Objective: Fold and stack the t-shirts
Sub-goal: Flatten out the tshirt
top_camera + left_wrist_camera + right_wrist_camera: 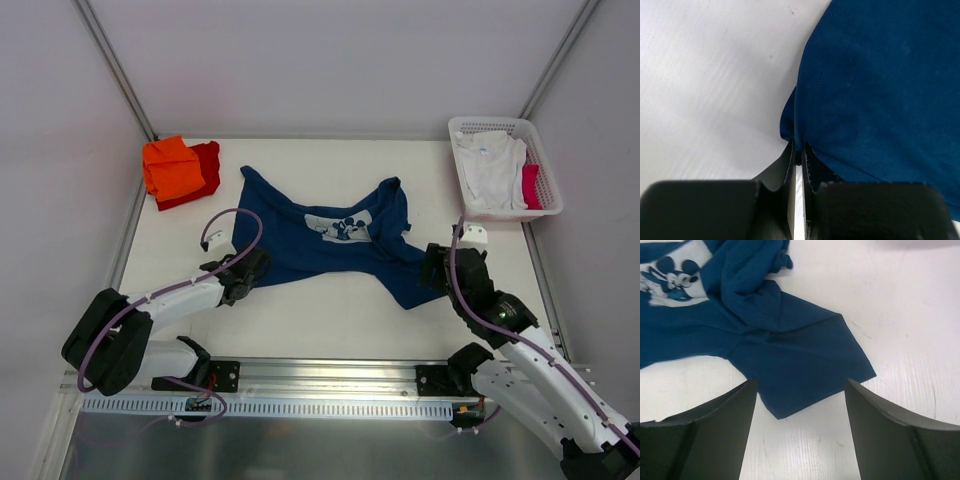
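"Top external view: where does the navy tee lie?" (Student)

"Mid-table, between the two arms. Its long axis runs from far left to near right. The print faces up. The cloth is rumpled and bunched toward the right, and it is neither spread flat nor folded." (Tutor)

"Which arm has hold of it?" (Student)

"The left. In the left wrist view the left gripper has its fingers pressed together on the tee's near-left edge, and the cloth fans away from them to the far right. The right gripper holds nothing, and its fingers stand wide apart." (Tutor)

"What does the coming move turn on?" (Student)

"Probably on the sleeve. It lies flat on the table just ahead of the right gripper, with its free corner pointing back between the parted fingers. The right arm is much the nearer one. A short advance and a pinch would likely give both arms a grip at opposite ends of the long axis, ready to pull the cloth flat. Whether the fingers touch the table cannot be told." (Tutor)

"And the other shirts?" (Student)

"The orange tee rests folded on the red tee at the far-left corner, well apart from the navy one. The white tee lies loose in the basket at far right, beside a pink cloth." (Tutor)
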`<action>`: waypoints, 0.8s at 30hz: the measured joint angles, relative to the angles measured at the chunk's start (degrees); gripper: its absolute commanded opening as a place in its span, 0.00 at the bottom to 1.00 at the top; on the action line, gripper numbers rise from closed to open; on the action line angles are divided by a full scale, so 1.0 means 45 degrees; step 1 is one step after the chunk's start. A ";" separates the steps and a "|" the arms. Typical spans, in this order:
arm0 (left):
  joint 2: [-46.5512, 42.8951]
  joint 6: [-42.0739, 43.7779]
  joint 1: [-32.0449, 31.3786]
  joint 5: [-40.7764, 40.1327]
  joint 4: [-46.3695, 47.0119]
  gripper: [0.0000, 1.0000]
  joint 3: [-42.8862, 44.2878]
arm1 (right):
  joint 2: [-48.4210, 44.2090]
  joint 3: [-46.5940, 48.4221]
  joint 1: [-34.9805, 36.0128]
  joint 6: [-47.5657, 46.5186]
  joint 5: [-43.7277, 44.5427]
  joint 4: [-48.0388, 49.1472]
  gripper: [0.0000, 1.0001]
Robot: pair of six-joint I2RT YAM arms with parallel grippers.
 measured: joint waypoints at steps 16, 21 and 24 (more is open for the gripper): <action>-0.0015 0.0010 0.0000 -0.0185 0.0369 0.00 -0.0155 | 0.1622 -0.1559 -0.2166 0.1171 0.0316 0.0340 0.73; -0.0087 0.0010 0.0000 -0.0185 0.0442 0.00 -0.0219 | 0.2419 -0.1817 -0.2633 0.1258 -0.0126 0.0903 0.70; -0.0160 0.0005 0.0000 -0.0185 0.0500 0.00 -0.0287 | 0.2803 -0.2127 -0.3002 0.1345 -0.0481 0.1472 0.69</action>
